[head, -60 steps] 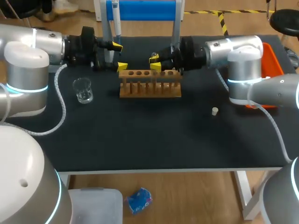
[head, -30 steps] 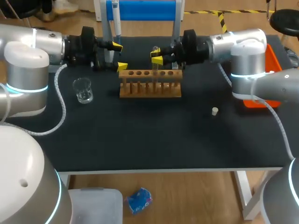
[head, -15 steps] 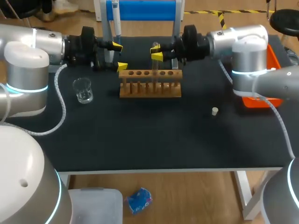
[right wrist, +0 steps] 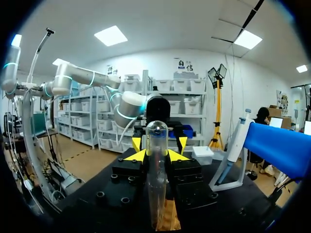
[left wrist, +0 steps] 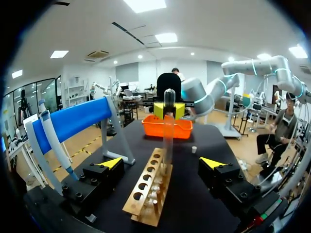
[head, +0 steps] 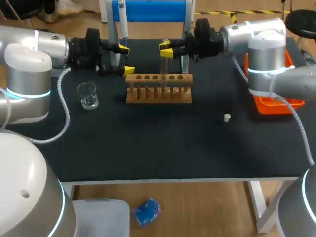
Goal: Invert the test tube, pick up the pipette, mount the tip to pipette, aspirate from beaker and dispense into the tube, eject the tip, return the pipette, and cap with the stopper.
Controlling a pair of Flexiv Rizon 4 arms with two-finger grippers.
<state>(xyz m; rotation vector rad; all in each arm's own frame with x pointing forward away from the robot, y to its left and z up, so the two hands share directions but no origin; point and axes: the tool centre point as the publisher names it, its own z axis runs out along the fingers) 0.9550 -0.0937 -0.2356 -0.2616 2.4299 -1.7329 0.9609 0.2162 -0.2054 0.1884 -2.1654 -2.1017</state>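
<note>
Right claw (right wrist: 156, 154) clamps the test tube (right wrist: 157, 138), rounded end up.

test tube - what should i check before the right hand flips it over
1. Right hand shut on the test tube, a finger on each side: ok.
2. Tube upright, rounded closed end up: ok.
3. Tube's lower end clear of the rack: cannot tell.
4. Left hand open, at the rack's end, apart from the tube: ok.
5. Pipette hanging on its stand, apart from the tube: ok.
</note>
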